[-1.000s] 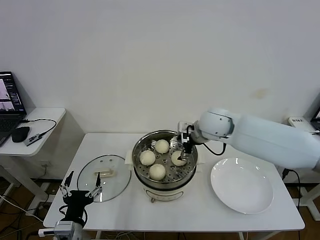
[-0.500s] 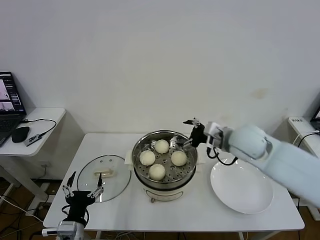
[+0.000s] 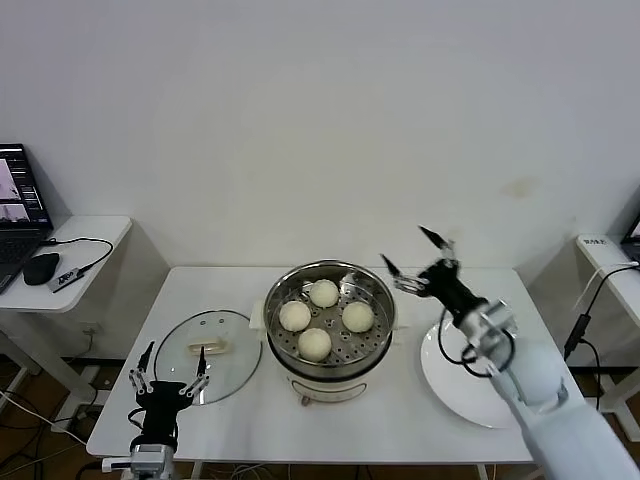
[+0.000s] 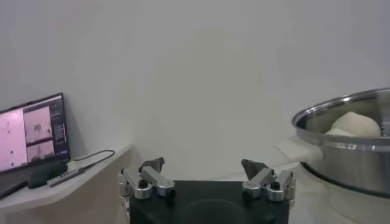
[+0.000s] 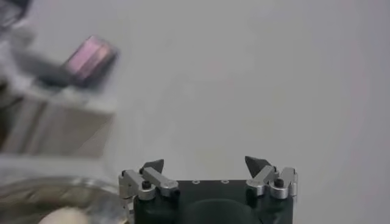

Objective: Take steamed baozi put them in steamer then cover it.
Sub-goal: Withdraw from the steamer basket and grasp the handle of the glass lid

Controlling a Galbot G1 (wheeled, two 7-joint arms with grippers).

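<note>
Far left I have a side desk with a laptop and mouse, not part of this. My left tool is held level well above the front-left edge of the surface, fingers spread wide and empty. The lid lies flat on the surface just behind and slightly right of that tool, its white handle's long axis running roughly left-right, between the left tool and the pot. That makes the left arm clearly the nearer one for covering; the pot sits just right of the lid. All four buns are on the holed tray inside the pot, so I judge loading done and only the covering left. Right of the pot, my right tool is raised above the pot's right rim, wide and holding nothing, forearm angled up from the lower right over the empty white plate. For the next move the left tool needs to go forward and down onto the handle, closing across its short side.
</note>
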